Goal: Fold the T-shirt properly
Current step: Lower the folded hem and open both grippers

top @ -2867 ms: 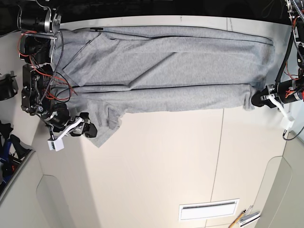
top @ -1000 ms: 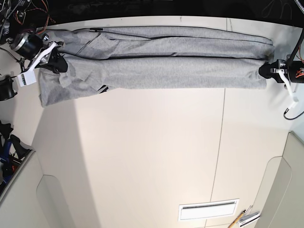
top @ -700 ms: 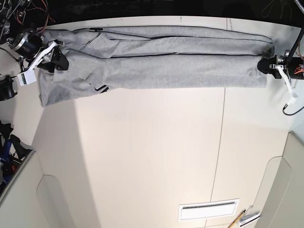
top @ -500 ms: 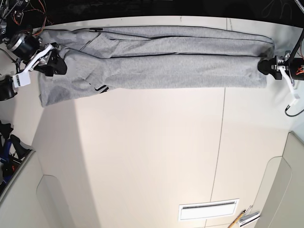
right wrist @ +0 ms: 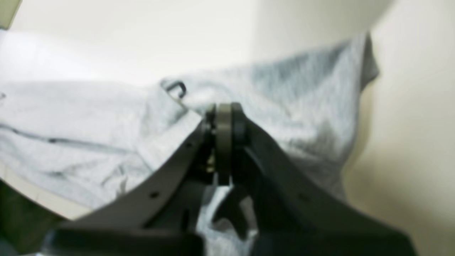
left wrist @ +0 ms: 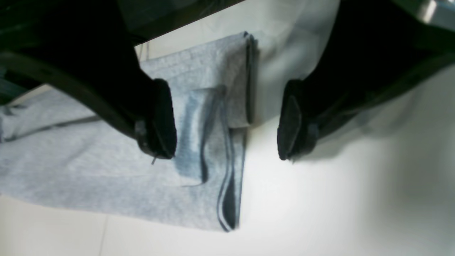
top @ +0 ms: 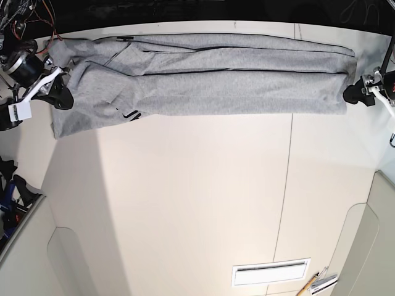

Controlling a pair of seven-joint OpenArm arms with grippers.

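Observation:
The grey T-shirt lies folded into a long narrow band along the table's far edge, plain side up, with a bit of black print showing at its lower left. My left gripper is open just off the shirt's right end. In the left wrist view it hangs open over the layered end of the shirt, touching nothing. My right gripper is at the shirt's left end. In the right wrist view it is shut with bunched shirt cloth at its tips.
The cream table has a seam running front to back right of centre. A white slotted panel and some pens lie near the front right. Dark gear stands off the table's left edge.
The near long edge of the shirt was folded over to the far side. Since then my left gripper has opened and backed off the right end. My right gripper has shifted left over the cloth.

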